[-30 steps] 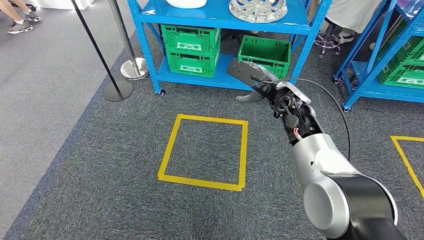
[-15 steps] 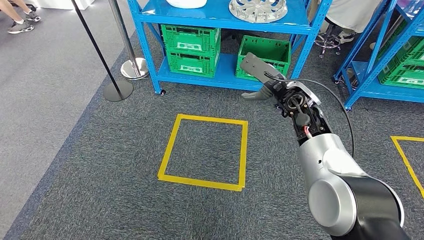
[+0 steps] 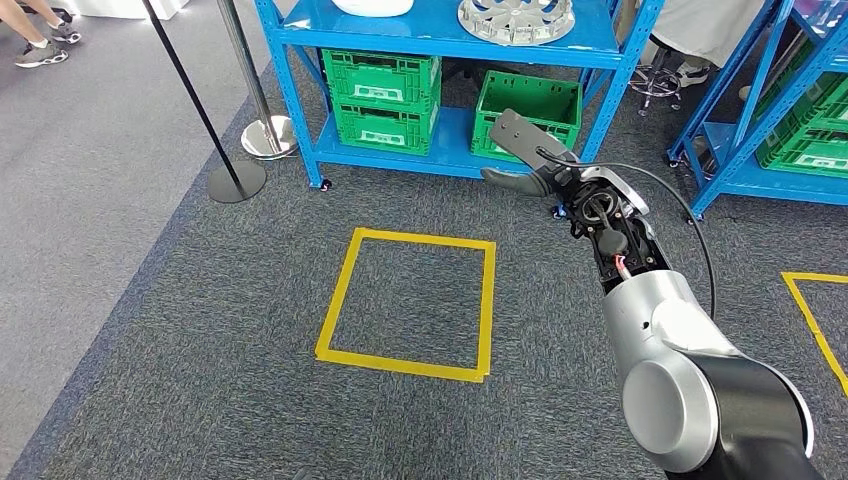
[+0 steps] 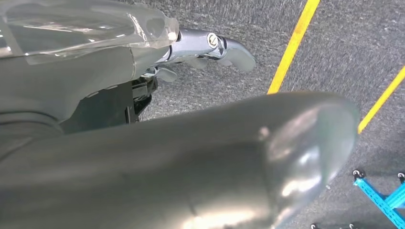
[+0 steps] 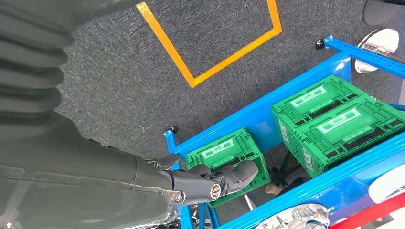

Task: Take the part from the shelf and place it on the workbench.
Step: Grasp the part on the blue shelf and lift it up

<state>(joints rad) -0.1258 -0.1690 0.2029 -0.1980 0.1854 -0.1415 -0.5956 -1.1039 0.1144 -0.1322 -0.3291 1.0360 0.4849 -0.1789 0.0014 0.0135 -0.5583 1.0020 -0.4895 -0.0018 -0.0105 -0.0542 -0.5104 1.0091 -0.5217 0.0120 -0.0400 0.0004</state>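
The right hand (image 3: 528, 160), released and empty with fingers apart, is raised before the blue shelf (image 3: 440, 40), whose top level carries the silver part (image 3: 516, 18) at twelve o'clock.

Dark grey carpet (image 3: 200, 330) covers the floor, with a lighter grey strip (image 3: 80, 160) along the left. A square of yellow tape (image 3: 410, 300) is laid out in the middle, and the corner of another yellow outline (image 3: 815, 320) shows at the right edge. Far ahead stands a blue metal shelf (image 3: 440, 40) holding green crates (image 3: 380, 100) on its lowest level. A second blue rack (image 3: 770, 130) stands at far right. Two stanchion posts (image 3: 240, 95) with round bases stand at far left.
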